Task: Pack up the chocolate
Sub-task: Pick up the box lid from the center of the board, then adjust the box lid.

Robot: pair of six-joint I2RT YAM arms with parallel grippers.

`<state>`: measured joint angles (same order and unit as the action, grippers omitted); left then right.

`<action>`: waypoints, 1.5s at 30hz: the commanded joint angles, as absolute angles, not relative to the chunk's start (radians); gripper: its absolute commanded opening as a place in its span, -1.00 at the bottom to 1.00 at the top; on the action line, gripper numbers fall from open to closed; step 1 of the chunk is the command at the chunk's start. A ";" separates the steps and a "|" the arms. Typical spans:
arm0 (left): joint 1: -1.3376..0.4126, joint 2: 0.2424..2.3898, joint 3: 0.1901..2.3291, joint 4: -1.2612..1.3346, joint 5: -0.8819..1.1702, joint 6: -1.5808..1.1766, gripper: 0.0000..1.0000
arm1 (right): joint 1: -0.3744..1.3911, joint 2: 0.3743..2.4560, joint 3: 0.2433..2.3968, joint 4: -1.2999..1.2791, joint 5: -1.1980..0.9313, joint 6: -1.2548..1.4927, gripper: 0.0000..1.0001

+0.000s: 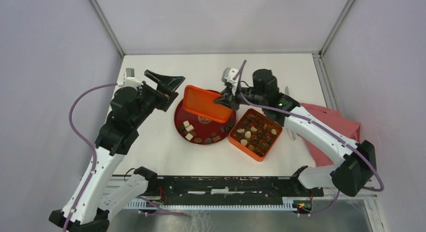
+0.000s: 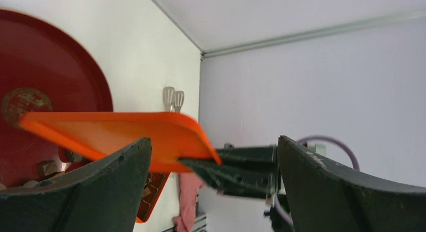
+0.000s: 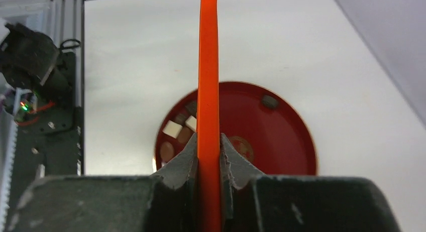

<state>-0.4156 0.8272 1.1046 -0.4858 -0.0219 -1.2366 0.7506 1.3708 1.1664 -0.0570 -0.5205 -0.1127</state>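
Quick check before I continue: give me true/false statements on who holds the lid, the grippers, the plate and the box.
1. The right gripper is clamped on the orange lid. True.
2. The left gripper is shut on the lid. False: its jaws stand wide open.
3. The red plate has nothing on it. False: several chocolate pieces lie on it.
4. The orange box has chocolate pieces in its compartments. True.
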 commanded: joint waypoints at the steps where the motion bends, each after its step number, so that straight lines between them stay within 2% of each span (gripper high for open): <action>1: -0.414 0.725 1.020 -0.293 0.159 -1.024 1.00 | 0.608 1.192 1.131 -0.107 -0.790 -0.423 -1.00; 5: -0.415 0.632 0.820 -0.064 0.310 -1.064 1.00 | 0.529 1.062 1.073 -0.258 -0.707 -0.640 -1.00; 9: -0.416 0.630 0.699 0.153 0.342 -1.232 1.00 | 0.462 0.991 1.027 -0.294 -0.621 -0.730 -1.00; 11: -0.445 0.646 0.660 0.222 0.275 -1.309 0.99 | 0.437 0.965 0.996 -0.283 -0.607 -0.757 -1.00; 15: -0.588 0.676 0.615 0.346 0.001 -1.380 0.99 | 0.414 0.939 0.966 -0.274 -0.562 -0.791 -1.00; 19: -0.767 0.815 0.651 0.378 -0.256 -1.435 1.00 | 0.412 0.914 0.938 -0.263 -0.532 -0.816 -1.00; 22: -0.809 0.961 0.724 0.353 -0.263 -1.524 1.00 | 0.411 0.901 0.916 -0.254 -0.523 -0.833 -1.00; 32: -0.840 1.228 1.053 -0.091 -0.307 -1.697 0.98 | 0.417 0.892 0.857 -0.214 -0.535 -0.838 -1.00; 39: -0.841 1.379 1.205 -0.313 -0.238 -1.760 0.78 | 0.439 0.892 0.833 -0.186 -0.511 -0.840 -1.00; 45: -0.841 1.417 1.220 -0.317 -0.246 -1.768 0.65 | 0.457 0.896 0.817 -0.171 -0.506 -0.842 -1.00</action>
